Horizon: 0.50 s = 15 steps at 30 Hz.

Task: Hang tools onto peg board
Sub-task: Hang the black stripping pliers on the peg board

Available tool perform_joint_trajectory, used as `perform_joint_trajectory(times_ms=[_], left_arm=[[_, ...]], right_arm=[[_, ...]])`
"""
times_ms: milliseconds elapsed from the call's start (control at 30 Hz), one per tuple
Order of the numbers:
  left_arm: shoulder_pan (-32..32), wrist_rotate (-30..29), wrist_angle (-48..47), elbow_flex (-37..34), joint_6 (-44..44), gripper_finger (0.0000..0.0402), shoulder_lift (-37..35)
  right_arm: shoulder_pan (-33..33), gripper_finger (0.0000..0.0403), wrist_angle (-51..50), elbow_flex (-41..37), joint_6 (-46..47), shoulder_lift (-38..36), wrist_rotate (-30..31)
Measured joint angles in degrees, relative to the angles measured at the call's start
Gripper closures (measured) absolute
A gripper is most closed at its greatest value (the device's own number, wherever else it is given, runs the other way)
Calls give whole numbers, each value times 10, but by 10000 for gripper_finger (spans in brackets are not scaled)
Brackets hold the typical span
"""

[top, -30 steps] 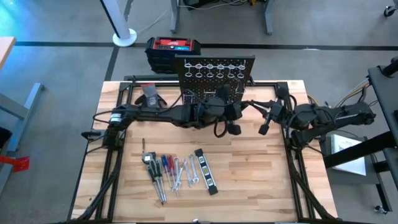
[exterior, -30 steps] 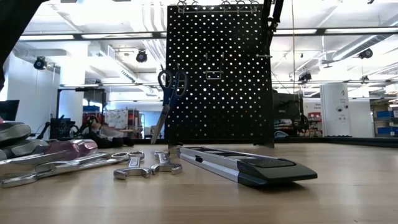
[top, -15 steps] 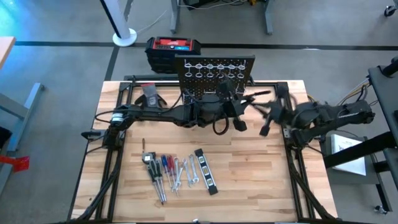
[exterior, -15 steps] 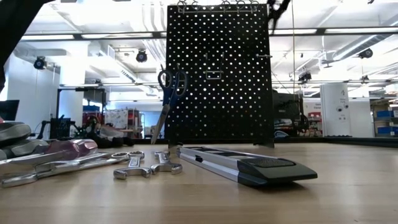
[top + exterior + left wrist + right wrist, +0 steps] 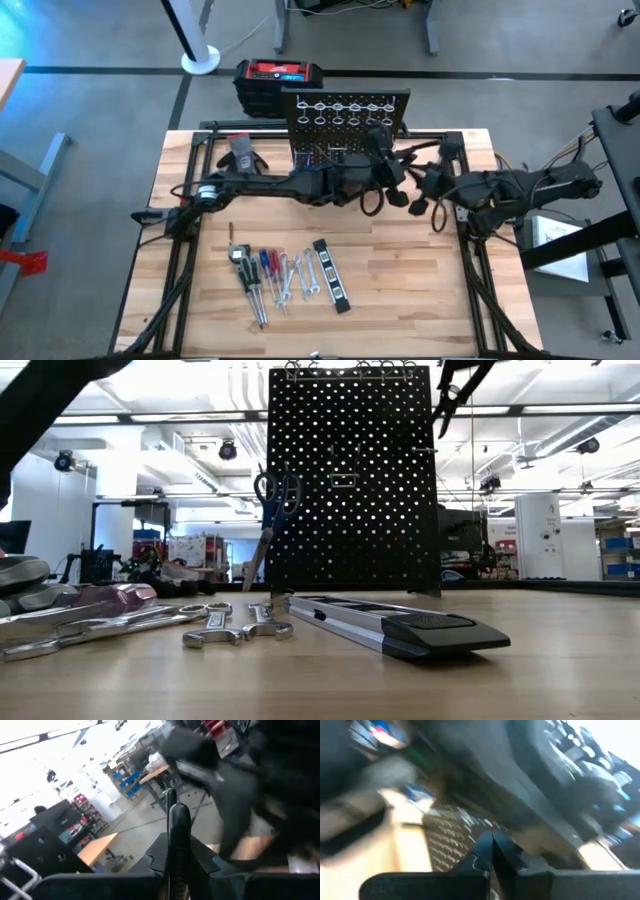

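Observation:
The black peg board [image 5: 345, 120] stands upright at the table's far edge, with silver ring hooks along its top. Blue-handled scissors [image 5: 275, 495] hang on its front, toward its left side. The other tools lie in a row near the front edge: screwdrivers [image 5: 255, 272], wrenches [image 5: 297, 278] and the black level bar [image 5: 332, 276]. My left gripper [image 5: 397, 196] is shut in the air in front of the board's right part, and the left wrist view [image 5: 172, 815] shows a long black thing between its fingers. My right gripper [image 5: 436, 214] is shut just to the right of it, holding nothing [image 5: 492, 840].
Grey-black work gloves [image 5: 240, 152] lie at the far left beside the board. A red-topped black box [image 5: 278, 75] stands on the floor behind the table. Bare wood [image 5: 410, 290] lies between the tool row and the right edge.
My left gripper has travelled toward the table's right edge along the front of the peg board, staying shut and level. My right gripper has stayed in place but turned at the wrist, and its shut fingers still point left, toward the left gripper.

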Motion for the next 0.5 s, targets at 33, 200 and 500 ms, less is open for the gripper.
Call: perform_joint_trajectory(times_ms=[33,200,500], left_arm=[[1,-7,-3,1,-2,381,1],[8,-8,-5,-6,-35,381,-9],[8,50,-58,-17,-105,381,-38]], right_arm=[[2,402,-4,0,6,-12,11],[20,402,-24,0,31,-83,21],[28,382,-50,-24,96,-248,-136]])
